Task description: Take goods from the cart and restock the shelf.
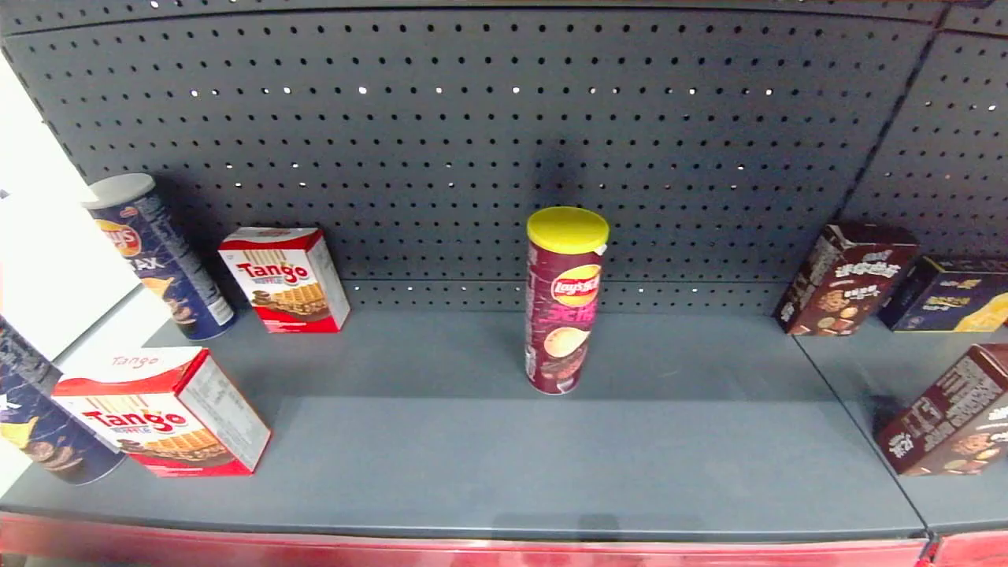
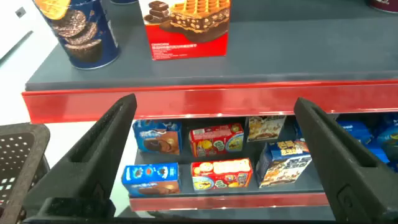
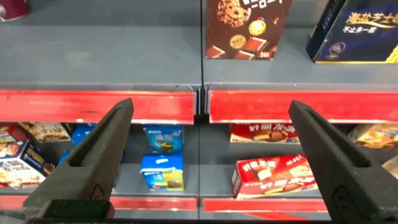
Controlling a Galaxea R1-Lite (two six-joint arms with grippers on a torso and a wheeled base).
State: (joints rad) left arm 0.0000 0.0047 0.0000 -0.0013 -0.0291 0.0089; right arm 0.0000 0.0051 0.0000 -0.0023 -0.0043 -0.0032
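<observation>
Both the left gripper (image 2: 214, 106) and right gripper (image 3: 210, 107) hold black wedge-shaped fingers spread wide, empty, before the glossy red edge of the shelf (image 1: 472, 457), well apart from the upright cylindrical yellow-lidded chip canister (image 1: 565, 303) mid-shelf.

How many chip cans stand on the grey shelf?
3: a maroon can in the middle, a blue can back left, a second blue can front left, partly cut off.

We find the shelf (image 1: 504, 449) evenly and fairly brightly lit from above and in front. The maroon can (image 1: 564, 315) casts a soft shadow up the pegboard (image 1: 394, 157), where bright specks shine through some holes. At the head view's left edge a white panel (image 1: 35, 236) is blown out. Straight lines bow toward its corners.
</observation>
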